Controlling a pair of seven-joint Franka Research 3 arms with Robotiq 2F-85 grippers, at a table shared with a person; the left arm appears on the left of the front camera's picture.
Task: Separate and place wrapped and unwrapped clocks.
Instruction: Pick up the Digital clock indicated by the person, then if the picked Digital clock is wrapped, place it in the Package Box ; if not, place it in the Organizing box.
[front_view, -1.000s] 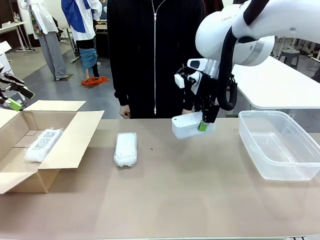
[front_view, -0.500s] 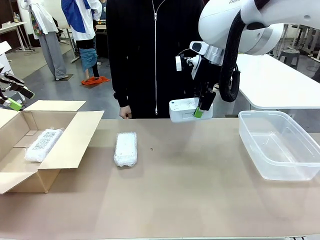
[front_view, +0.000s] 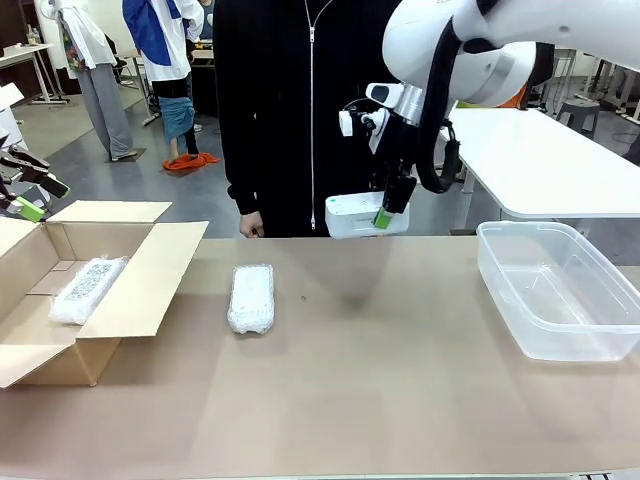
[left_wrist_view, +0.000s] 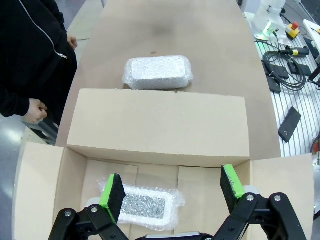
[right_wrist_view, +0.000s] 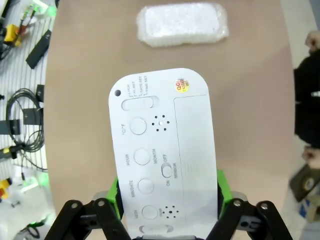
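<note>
Front view: the right arm (front_view: 470, 40) comes in from 2 o'clock with its wrist bent down. The right claw (front_view: 385, 212) grips the bare clock (front_view: 360, 214) by one end, well above the table's (front_view: 380, 390) far edge at 12 o'clock. The clock hangs roughly level, just in front of the person (front_view: 300, 100) in black, whose hand (front_view: 250, 224) rests at the table edge. In the right wrist view the green pads (right_wrist_view: 222, 187) clamp the clock's long sides, and its back, with buttons and a switch, faces the camera.

A clear bin (front_view: 500, 270) sits at 3 o'clock, with bare tabletop between it and the clock. A wrapped clock (front_view: 251, 297) lies left of centre, near the open box (front_view: 150, 265) at 9 o'clock. A second wrapped clock (front_view: 88, 288) lies inside the box.

In the left wrist view the left claw (left_wrist_view: 172, 187) hovers above the box with its jaws wide, holding nothing.
</note>
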